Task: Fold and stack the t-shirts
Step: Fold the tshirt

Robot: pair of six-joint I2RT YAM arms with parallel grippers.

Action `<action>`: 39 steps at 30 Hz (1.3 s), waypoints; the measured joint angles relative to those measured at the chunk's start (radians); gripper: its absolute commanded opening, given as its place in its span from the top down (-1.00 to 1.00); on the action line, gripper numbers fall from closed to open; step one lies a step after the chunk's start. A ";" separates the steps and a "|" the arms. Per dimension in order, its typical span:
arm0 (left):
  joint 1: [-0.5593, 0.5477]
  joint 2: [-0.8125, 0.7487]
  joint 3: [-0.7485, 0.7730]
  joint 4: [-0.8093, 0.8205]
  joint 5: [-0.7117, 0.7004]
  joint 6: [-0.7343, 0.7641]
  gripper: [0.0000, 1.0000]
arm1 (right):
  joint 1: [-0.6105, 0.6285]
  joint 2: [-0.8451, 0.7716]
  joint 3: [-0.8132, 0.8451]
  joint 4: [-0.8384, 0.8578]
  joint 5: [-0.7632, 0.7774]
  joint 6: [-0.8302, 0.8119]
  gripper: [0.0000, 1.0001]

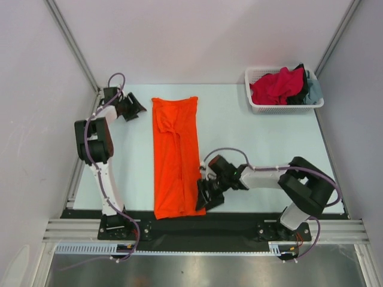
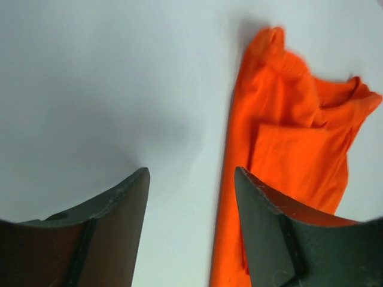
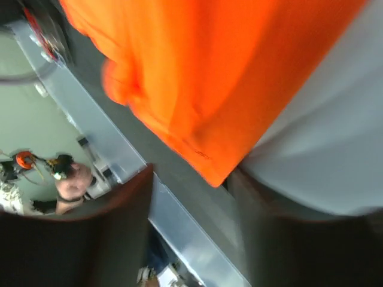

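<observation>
A bright orange t-shirt (image 1: pixel 176 155) lies on the table as a long strip folded lengthwise, its near end reaching the table's front edge. My left gripper (image 1: pixel 136 108) is open and empty just left of the shirt's far-left corner. In the left wrist view it (image 2: pixel 191 179) frames bare table, with the shirt (image 2: pixel 293 149) beside and behind its right finger. My right gripper (image 1: pixel 202 198) is open at the shirt's near-right corner. In the blurred right wrist view the orange corner (image 3: pixel 209 89) hangs just above the gap of the gripper (image 3: pixel 192 179), not pinched.
A white mesh basket (image 1: pixel 257 107) stands at the back right holding a crimson-pink shirt (image 1: pixel 274 86), a black one (image 1: pixel 303 81) and a grey-blue one (image 1: pixel 313 92). A black strip and metal rail (image 1: pixel 209 230) run along the front edge. Grey walls enclose the table.
</observation>
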 measured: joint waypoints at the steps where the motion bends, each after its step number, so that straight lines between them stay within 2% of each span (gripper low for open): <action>1: 0.003 0.047 0.073 -0.005 0.012 0.004 -0.32 | -0.021 -0.021 0.027 -0.040 0.014 -0.012 -0.32; 3: 0.007 0.122 0.210 -0.018 0.052 0.006 -0.33 | -0.113 -0.037 0.105 -0.097 0.064 -0.058 -0.37; 6: 0.005 0.203 0.355 0.003 0.113 -0.004 -0.33 | -0.335 0.021 0.275 -0.127 0.111 -0.138 -0.41; 8: 0.000 0.217 0.373 0.020 0.129 -0.013 -0.31 | -0.443 0.117 0.415 -0.139 0.136 -0.185 -0.42; 10: -0.007 0.232 0.383 0.045 0.144 -0.031 -0.27 | -0.512 0.282 0.613 -0.148 0.163 -0.235 -0.42; 14: -0.026 0.267 0.388 0.080 0.160 -0.071 -0.15 | -0.561 0.605 0.971 -0.149 0.160 -0.261 -0.40; 17: -0.036 0.282 0.355 0.133 0.177 -0.122 -0.11 | -0.566 0.785 1.265 -0.171 0.173 -0.244 -0.39; 20: -0.044 0.286 0.311 0.187 0.191 -0.174 -0.08 | -0.565 0.915 1.455 -0.157 0.179 -0.191 -0.34; 24: -0.052 0.293 0.309 0.216 0.200 -0.219 -0.12 | -0.562 0.999 1.574 -0.141 0.187 -0.113 -0.29; 29: -0.053 0.301 0.317 0.238 0.179 -0.270 -0.11 | -0.557 1.052 1.644 -0.110 0.207 -0.054 -0.26; 34: -0.053 0.368 0.382 0.278 0.188 -0.338 -0.01 | -0.549 1.120 1.734 -0.072 0.237 -0.004 -0.18; 37: -0.053 0.382 0.398 0.287 0.187 -0.366 0.14 | -0.549 1.159 1.770 -0.031 0.245 0.042 -0.08; 39: -0.053 0.393 0.404 0.291 0.187 -0.383 0.30 | -0.549 1.180 1.790 -0.007 0.253 0.070 0.07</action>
